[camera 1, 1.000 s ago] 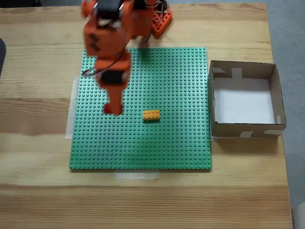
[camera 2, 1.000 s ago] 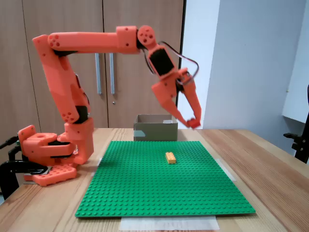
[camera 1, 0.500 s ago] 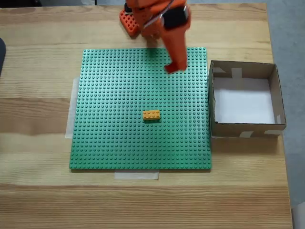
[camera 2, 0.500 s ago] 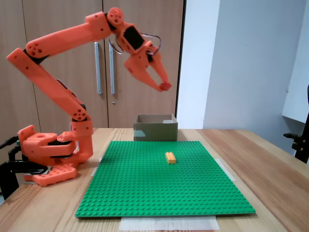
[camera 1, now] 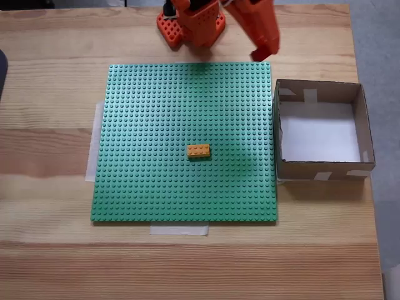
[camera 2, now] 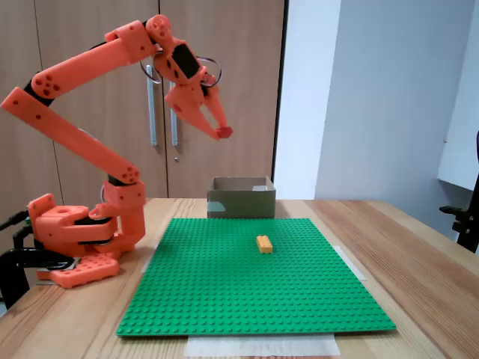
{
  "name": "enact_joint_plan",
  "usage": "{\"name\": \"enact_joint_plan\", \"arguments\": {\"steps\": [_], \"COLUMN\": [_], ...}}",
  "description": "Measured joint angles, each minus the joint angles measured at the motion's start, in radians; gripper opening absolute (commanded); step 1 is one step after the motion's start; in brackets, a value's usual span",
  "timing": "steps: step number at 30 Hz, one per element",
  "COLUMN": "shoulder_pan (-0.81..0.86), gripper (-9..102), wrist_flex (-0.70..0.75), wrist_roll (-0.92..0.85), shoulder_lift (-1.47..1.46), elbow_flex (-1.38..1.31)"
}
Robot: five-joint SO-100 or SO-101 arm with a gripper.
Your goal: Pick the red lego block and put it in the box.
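The red lego block (camera 1: 259, 56) is pinched at the tip of my orange gripper (camera 1: 260, 54), whose fingers are shut on it. In a fixed view from the side, the gripper (camera 2: 222, 132) holds the red lego block (camera 2: 224, 133) high in the air, well above the table. From above, it hangs over the far right corner of the green baseplate (camera 1: 156, 125), left of the box's far corner. The box (camera 1: 319, 170) stands right of the baseplate, brown cardboard with a white bottom and nothing visible inside it. From the side, the box (camera 2: 241, 203) is behind the plate.
A yellow-orange brick (camera 1: 199, 150) sits near the middle of the baseplate (camera 2: 247, 299); from the side the same brick (camera 2: 264, 244) is in front of the box. The arm's base (camera 1: 190, 25) stands at the far table edge. Wooden cupboard doors (camera 2: 97, 75) are behind the arm.
The arm has swung from the left side of the baseplate across to its far right corner in the top view, rising and folding back, with the red block still held.
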Motion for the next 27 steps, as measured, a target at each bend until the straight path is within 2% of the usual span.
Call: {"name": "enact_joint_plan", "arguments": {"steps": [10,27], "shoulder_pan": [-0.103,-0.115], "gripper": [-1,-1], "wrist_flex": [-0.054,-0.043], "wrist_roll": [0.052,0.110], "shoulder_lift": [-0.060,-0.588], "elbow_flex": [0.011,-0.310]}}
